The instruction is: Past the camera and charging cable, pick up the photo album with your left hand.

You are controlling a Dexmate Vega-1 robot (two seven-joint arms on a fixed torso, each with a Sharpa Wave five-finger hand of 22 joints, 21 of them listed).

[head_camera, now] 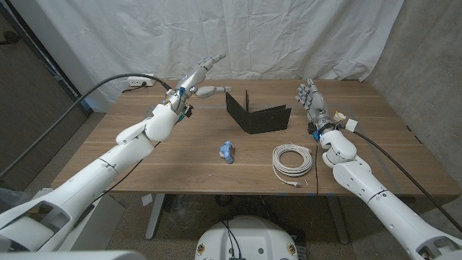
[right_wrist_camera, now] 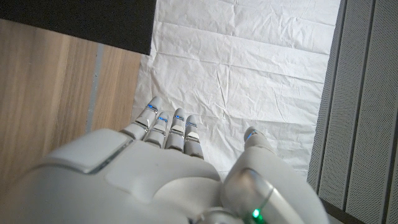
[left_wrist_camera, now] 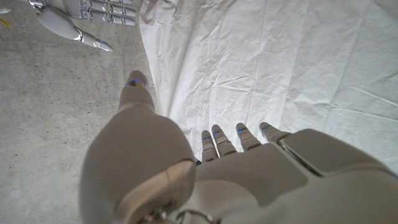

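Note:
The black photo album (head_camera: pixel 256 116) stands upright on the wooden table (head_camera: pixel 180 162), open in a V, at the far middle. My left hand (head_camera: pixel 200 78) is raised just left of it, open, fingers stretched toward the curtain. Its thumb (head_camera: pixel 214 90) points at the album's left cover, and I cannot tell whether they touch. In the left wrist view the left hand (left_wrist_camera: pixel 205 174) holds nothing. My right hand (head_camera: pixel 312 102) stands open, palm upright, to the right of the album. The right wrist view shows the right hand (right_wrist_camera: pixel 168 180) near the album's edge (right_wrist_camera: pixel 81 22).
A small blue and white camera (head_camera: pixel 227 152) lies at the table's middle, nearer me than the album. The coiled white charging cable (head_camera: pixel 291 159) lies to its right, close to my right forearm. A white curtain (head_camera: pixel 274 36) hangs behind the table.

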